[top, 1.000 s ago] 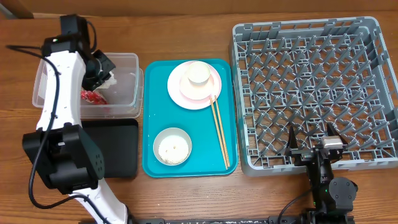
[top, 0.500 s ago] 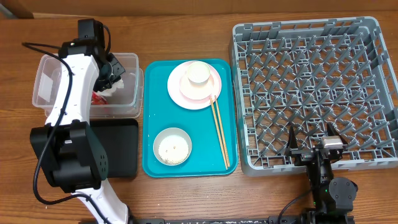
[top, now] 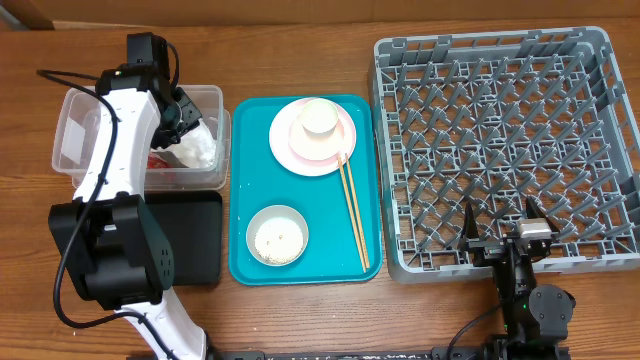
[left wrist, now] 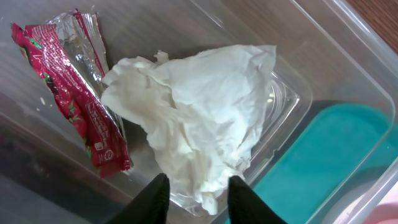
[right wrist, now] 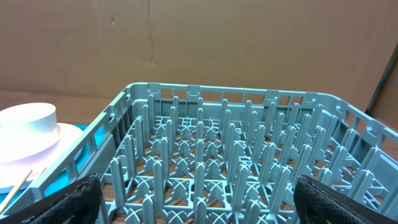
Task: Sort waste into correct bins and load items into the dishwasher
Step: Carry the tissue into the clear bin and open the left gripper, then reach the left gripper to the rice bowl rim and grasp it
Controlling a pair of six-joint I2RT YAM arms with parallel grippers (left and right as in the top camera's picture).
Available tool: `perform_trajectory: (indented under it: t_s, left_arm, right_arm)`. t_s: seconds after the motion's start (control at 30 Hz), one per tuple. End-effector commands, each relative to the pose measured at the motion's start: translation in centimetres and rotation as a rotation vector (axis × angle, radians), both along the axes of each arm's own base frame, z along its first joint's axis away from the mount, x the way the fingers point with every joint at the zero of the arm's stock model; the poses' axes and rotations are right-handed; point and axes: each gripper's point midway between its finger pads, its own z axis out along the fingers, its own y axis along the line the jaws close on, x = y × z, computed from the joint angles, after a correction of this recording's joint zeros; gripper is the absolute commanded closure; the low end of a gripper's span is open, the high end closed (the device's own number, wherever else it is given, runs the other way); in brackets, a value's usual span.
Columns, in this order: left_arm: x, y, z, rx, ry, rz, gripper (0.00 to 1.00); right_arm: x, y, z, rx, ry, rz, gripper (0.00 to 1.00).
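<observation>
**Sorting waste.** Left gripper [left wrist: 198,199], fingers parted, over crumpled white paper napkin [left wrist: 199,118] lying in clear plastic rectangular waste tub [left wrist: 205,22]; crinkled red wrapper [left wrist: 69,102] at its nine o'clock. Right gripper [right wrist: 199,202] spread, idle.

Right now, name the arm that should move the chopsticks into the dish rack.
Right. The right gripper, open, sits at the dish rack's near edge, close to the chopsticks; the left gripper is over the clear tub, left of the teal tray.
</observation>
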Motion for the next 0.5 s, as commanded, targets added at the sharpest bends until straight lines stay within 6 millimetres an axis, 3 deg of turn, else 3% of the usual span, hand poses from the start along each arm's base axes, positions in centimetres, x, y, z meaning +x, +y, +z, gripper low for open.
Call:
perform_trajectory:
  t_s: [0.0, 0.07, 0.23, 0.47]
  left_arm:
    - [-0.3, 0.2, 0.7, 0.012, -0.009, -0.003, 0.83]
    - [-0.2, -0.5, 1.1, -0.019, -0.017, -0.046, 0.96]
    - [-0.6, -4.7, 3.5, -0.227, -0.035, -0.199, 0.96]
    - [-4.7, -8.7, 5.3, -0.412, 0.052, -0.295, 0.96]
  right_arm:
    - [0.0, 0.1, -0.2, 0.000, -0.005, 0.006, 0.00]
    - [0.0, 0.1, -0.1, 0.000, -0.006, 0.006, 0.00]
    - [0.0, 0.1, -0.2, 0.000, -0.005, 0.006, 0.00]
    - [0.0, 0.1, -0.1, 0.000, -0.005, 0.006, 0.00]
